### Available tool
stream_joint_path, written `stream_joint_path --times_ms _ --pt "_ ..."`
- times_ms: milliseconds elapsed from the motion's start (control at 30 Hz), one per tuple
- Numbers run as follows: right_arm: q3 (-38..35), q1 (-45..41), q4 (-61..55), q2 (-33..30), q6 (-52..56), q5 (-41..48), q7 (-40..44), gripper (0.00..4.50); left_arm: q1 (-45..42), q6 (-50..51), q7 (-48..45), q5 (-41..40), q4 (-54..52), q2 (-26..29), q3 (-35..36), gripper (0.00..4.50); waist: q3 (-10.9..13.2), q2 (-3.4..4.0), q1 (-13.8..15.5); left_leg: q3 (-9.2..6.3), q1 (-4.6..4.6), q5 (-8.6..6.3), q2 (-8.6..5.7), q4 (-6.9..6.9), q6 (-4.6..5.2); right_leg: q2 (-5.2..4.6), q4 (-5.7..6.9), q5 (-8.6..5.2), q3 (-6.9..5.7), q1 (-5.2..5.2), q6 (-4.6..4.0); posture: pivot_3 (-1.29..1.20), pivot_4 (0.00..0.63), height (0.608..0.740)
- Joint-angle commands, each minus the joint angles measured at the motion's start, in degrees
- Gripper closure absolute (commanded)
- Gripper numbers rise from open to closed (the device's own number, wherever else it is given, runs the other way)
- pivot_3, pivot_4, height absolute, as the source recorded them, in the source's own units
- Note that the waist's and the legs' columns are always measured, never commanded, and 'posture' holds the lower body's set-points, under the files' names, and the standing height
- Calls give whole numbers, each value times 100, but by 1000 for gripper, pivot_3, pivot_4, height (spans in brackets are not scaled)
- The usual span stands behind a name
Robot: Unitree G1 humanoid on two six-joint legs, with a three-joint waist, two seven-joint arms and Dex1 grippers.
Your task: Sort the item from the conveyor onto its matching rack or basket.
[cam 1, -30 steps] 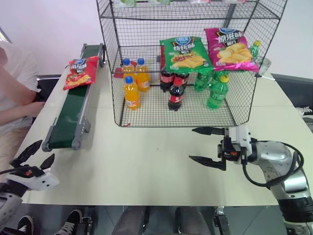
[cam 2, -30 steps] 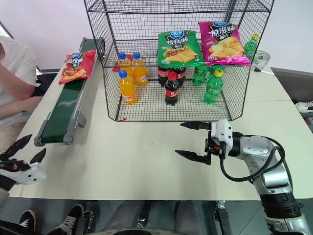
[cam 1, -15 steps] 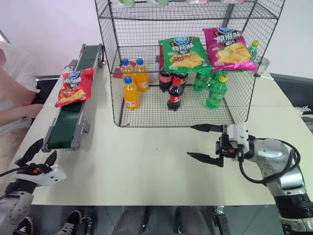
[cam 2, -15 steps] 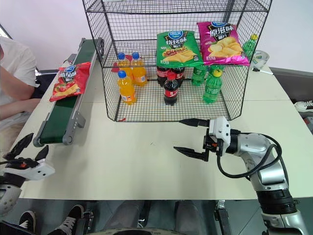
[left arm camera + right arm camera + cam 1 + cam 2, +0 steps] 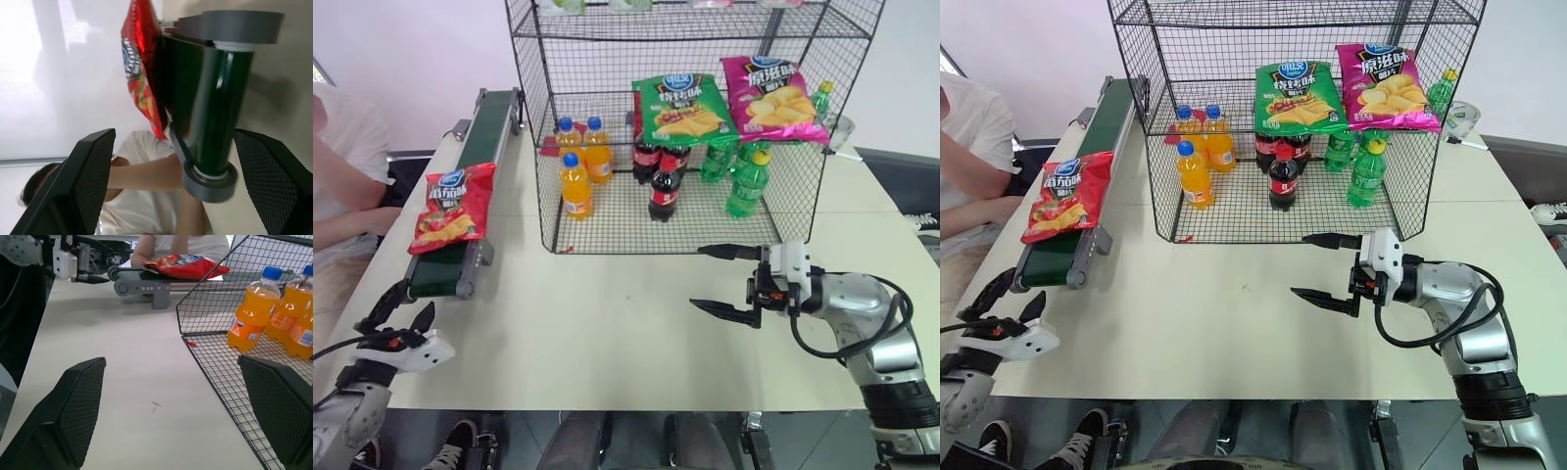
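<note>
Red crisp bag (image 5: 448, 210) lengthwise on the conveyor (image 5: 460, 238) near its near end, just ahead of the empty, spread left gripper (image 5: 403, 320); right gripper (image 5: 727, 280), also spread, well apart.

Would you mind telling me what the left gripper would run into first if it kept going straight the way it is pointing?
Most likely the near end roller of the conveyor: it sits between the open fingers of the left gripper, with the red crisp bag lying on the belt just beyond. How far off it is is unclear.
</note>
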Motion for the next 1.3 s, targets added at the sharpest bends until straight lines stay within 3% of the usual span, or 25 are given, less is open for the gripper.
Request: stream_joint_path --times_ms 33,833,933,1133,1300 --pt "-128 9 -146 -63 -37 85 14 0 -106 108 35 -113 -117 -50 -79 519 0 0 0 0 0 0 0 0 0 0 1 0 0 0 0 0 150 740" --pt "-105 10 -184 -96 37 158 115 0 62 574 15 -197 -765 -188 -15 519 -1 -1 -2 -6 0 4 3 8 -6 5 5 3 0 1 -4 0 150 740" --pt "-125 -51 -76 -102 -8 110 113 0 84 628 4 -291 -785 -212 40 1351 -1 -1 -1 -5 0 4 3 8 -6 5 5 3 0 1 -4 0 150 740" --pt "-167 -128 67 -119 -64 79 113 0 132 669 2 -436 -794 -228 79 4446 -1 -1 1 -6 0 4 4 8 -6 5 5 3 0 1 -4 0 150 740" --pt "-190 -165 123 -142 -94 64 99 0 179 743 61 -396 -913 -292 35 4479 -1 -1 -1 -5 0 4 4 10 -6 5 5 3 0 2 -4 0 150 740"
